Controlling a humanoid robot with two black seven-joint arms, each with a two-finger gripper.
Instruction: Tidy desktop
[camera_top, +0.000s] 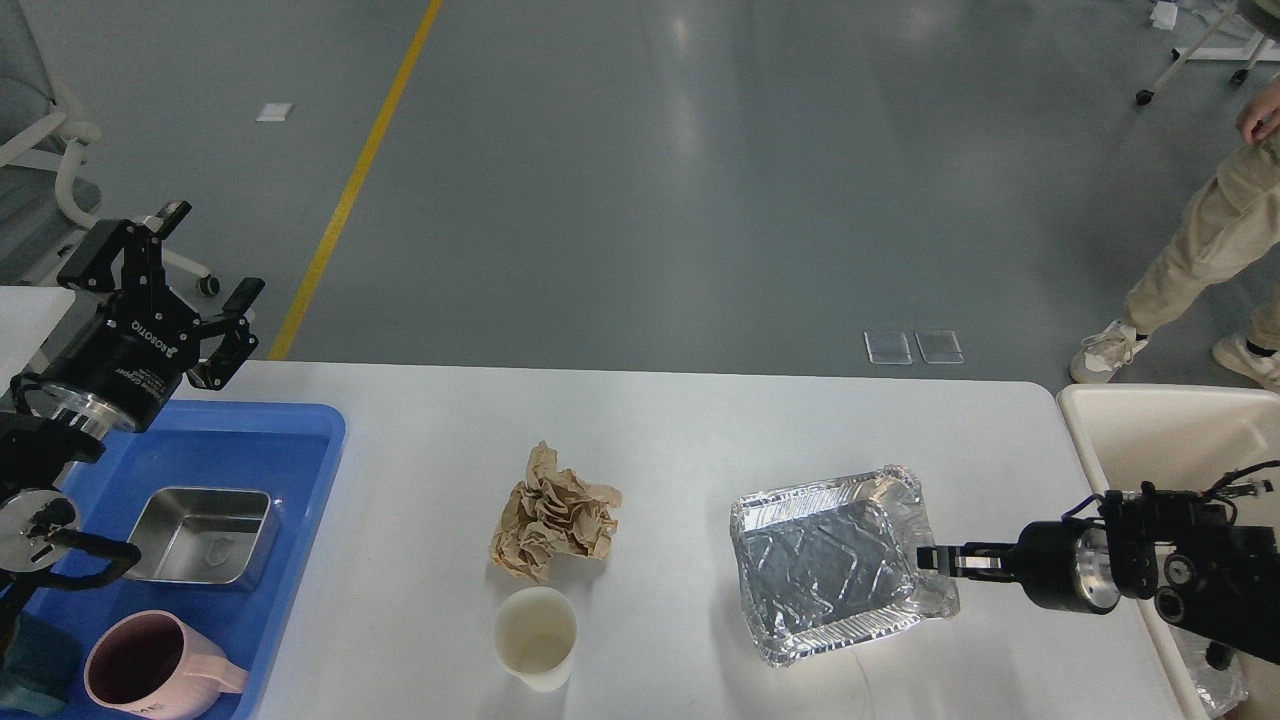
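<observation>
The white desktop (700, 430) fills the lower view. A silver foil tray (830, 560) hangs tilted just above it at the right. My right gripper (928, 560) is shut on the foil tray's right rim and holds it lifted. A crumpled brown paper (553, 515) lies at the middle, with a white paper cup (535, 637) standing in front of it. My left gripper (195, 290) is open and empty, raised above the far left corner of the desktop.
A blue tray (290, 440) at the left holds a steel box (203, 535) and a pink mug (160, 665). A cream bin (1160, 430) stands at the right edge. A person's legs (1190, 260) are on the floor at the far right.
</observation>
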